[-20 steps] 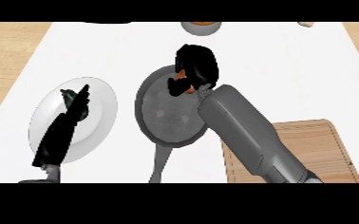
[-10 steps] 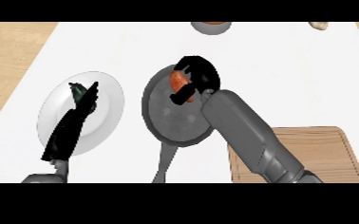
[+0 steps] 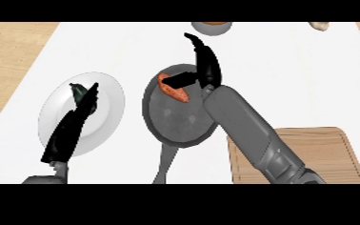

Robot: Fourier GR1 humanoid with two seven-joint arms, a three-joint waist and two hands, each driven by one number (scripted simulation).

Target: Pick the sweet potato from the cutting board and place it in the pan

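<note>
- Resting: potato [image 3: 173, 91] lies in pan [image 3: 179, 124], far-left side.
- Right hand [image 3: 205, 66]: fingers straight, holding nothing, above pan's far rim.
- Advice: lift hand straight up, clear of the potato.

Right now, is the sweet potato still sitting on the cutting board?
No, the sweet potato lies inside the pan, beside the open right hand, and the cutting board is bare.

Kitchen: white counter [image 3: 281, 57], pan [image 3: 175, 124], plate [image 3: 105, 119], wooden cutting board [image 3: 316, 148]
</note>
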